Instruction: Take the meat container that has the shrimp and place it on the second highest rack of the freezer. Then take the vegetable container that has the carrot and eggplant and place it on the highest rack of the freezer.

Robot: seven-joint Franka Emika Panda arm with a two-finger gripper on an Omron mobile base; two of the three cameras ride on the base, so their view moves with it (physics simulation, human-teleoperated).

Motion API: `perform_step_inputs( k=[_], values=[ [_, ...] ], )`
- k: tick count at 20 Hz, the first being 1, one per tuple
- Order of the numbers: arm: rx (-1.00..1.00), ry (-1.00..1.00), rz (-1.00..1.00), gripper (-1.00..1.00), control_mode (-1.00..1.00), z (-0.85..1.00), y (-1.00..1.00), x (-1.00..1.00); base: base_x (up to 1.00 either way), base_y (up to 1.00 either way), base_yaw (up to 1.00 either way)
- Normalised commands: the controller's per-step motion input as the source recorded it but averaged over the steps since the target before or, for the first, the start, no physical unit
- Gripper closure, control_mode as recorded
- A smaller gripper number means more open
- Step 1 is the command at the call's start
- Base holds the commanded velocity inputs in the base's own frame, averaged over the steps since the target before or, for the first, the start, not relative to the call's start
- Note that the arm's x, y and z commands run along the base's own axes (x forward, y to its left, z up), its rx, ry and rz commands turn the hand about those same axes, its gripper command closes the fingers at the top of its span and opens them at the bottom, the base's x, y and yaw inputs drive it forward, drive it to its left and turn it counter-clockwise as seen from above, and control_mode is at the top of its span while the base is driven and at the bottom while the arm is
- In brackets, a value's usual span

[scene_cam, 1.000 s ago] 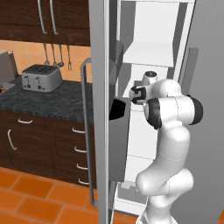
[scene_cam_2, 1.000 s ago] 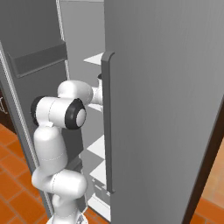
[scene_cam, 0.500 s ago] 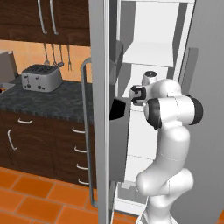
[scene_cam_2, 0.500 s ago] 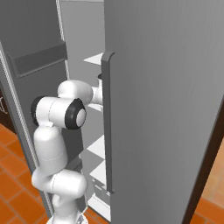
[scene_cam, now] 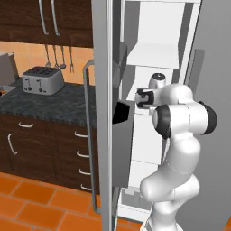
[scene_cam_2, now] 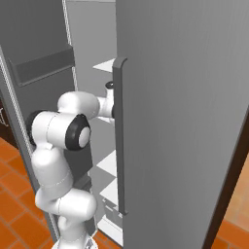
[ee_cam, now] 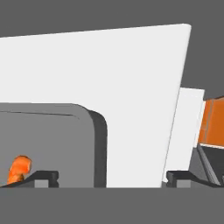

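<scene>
The white arm reaches into the open freezer (scene_cam: 158, 54), its gripper (ee_cam: 112, 177) spread wide, the 2 dark fingertips (ee_cam: 43, 177) standing well apart at the bottom of the hand view and clasping nothing. Just beyond them a grey meat container (ee_cam: 52, 144) with a rounded corner sits on a white rack (ee_cam: 131, 87), and the shrimp (ee_cam: 19, 169), a small orange-red lump, lies inside it close to 1 fingertip. The container lies straight ahead of the released pincer and off toward the shrimp's side, its near rim running across the line of the fingers. From the base views the wrist is level with a shelf partway up the compartment, beside the grey door (scene_cam: 103, 113); which rack that is cannot be told. The container looks set down, so drawing straight back seems the likely next step.
</scene>
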Motion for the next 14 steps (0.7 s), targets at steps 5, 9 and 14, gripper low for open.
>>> perform_step_inputs(
  k=[5,9,14],
  values=[
    [0.00,-0.14,0.00,-1.00,-1.00,0.29,0.00,-0.48,0.00,0.00,0.00],
    [0.00,-0.15,0.00,-1.00,-1.00,0.39,0.01,-0.34,0.00,0.00,0.00],
    [-0.01,-0.08,0.00,-1.00,-1.00,0.39,0.11,-0.38,0.00,0.00,0.00]
  ],
)
